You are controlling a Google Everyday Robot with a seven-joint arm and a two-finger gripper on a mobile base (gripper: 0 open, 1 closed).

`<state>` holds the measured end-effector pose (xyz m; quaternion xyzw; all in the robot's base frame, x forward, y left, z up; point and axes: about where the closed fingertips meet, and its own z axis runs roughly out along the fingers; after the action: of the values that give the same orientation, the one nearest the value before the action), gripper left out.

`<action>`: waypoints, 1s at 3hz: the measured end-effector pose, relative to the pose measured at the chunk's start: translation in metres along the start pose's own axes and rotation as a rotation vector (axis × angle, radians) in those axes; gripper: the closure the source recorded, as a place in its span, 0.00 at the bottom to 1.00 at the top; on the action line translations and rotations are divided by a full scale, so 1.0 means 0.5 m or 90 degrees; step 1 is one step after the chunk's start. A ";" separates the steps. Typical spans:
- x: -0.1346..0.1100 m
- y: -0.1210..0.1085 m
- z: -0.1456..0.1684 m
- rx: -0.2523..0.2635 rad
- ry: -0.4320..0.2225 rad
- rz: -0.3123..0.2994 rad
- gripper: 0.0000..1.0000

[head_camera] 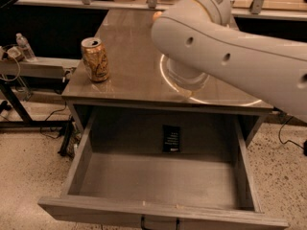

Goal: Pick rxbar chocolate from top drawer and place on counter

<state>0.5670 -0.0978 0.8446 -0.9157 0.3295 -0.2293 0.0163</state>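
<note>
Standing open nearest the camera, the top drawer [158,212] shows its flat grey front panel, with a dark handle [158,223] at the lower edge. Its grey floor is bare in the near half. The rxbar chocolate [171,138], a small black wrapper with white lettering, lies flat toward the back of the drawer, close to the middle and just under the counter's front edge.

Above it, the counter [129,56] carries a gold soda can [95,60] upright near its front left corner, well apart from the thin white circle [230,103] marked on the right half. A thick white robot arm [240,61] crosses over the circle from the right, its round joint hanging above the tabletop.

No part of the gripper appears, so its position and its state cannot be told. A water bottle [25,48] stands on a shelf at far left.
</note>
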 end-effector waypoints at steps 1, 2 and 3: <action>-0.045 0.065 0.011 0.006 -0.031 0.018 1.00; -0.099 0.117 0.022 0.012 -0.063 0.024 1.00; -0.113 0.131 0.028 0.011 -0.073 0.026 0.89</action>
<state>0.4957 -0.1160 0.7970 -0.9202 0.3446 -0.1793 0.0479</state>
